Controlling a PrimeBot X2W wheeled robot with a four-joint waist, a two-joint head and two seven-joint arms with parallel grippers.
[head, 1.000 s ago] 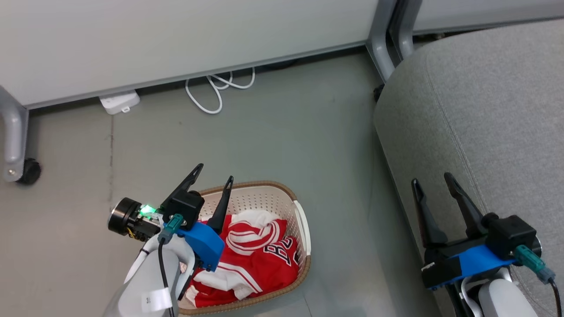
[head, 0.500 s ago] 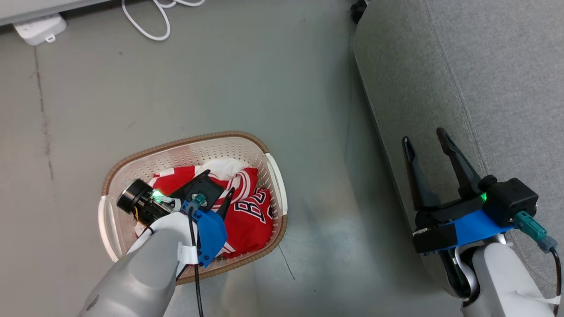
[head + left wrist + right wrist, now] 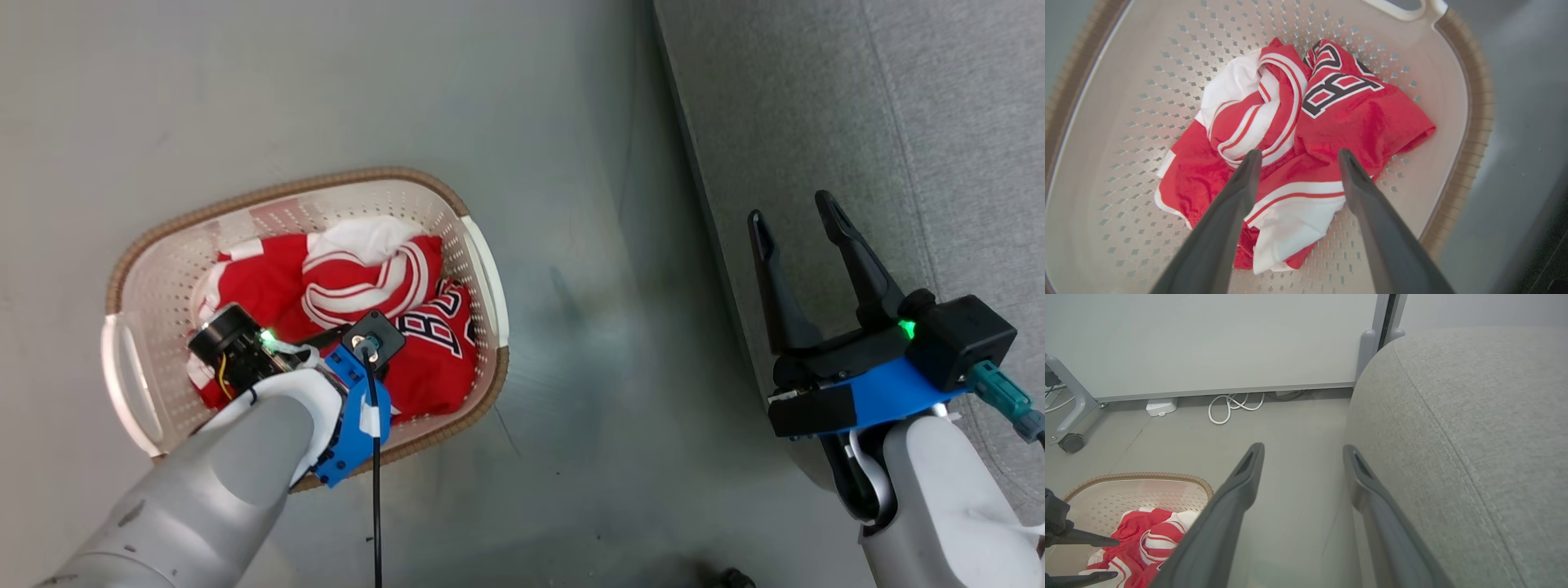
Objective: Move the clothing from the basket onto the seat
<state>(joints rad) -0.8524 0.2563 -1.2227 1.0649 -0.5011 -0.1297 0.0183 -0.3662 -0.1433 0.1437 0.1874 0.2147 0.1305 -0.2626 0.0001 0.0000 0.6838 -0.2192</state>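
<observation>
Grey smooth floor (image 3: pixel 571 122) runs under everything. Farthest left, the left arm's pale forearm comes up from the lower corner of the head view and bends steeply down at the wrist. The left hand (image 3: pixel 1298 153) therefore points steeply down into the cream-white perforated plastic basket (image 3: pixel 245 196) with a brown woven-look rim. Its two long dark fingers stand apart and empty, with the tips close over the crumpled red soft-fabric clothing (image 3: pixel 1355 118); whether they touch the cloth is not clear. Between the fingers lies a red fold with a white band. Left of the hand is a bundle of white-and-red striped trim, and beyond the right fingertip is dark white-edged lettering on red. All the clothing lies in the basket's bottom.

Well right of the basket, across bare floor, the right arm rises from the lower edge of the head view. The right hand (image 3: pixel 789 207) points forward, its fingers spread wide and holding nothing. It hovers over the left edge of the large grey fabric-upholstered seat (image 3: pixel 816 98) with stitched seams, which stretches away to the hand's right. Far ahead of this hand, a white coiled cable (image 3: pixel 1229 410) lies at the foot of a pale wall panel (image 3: pixel 1208 343).
</observation>
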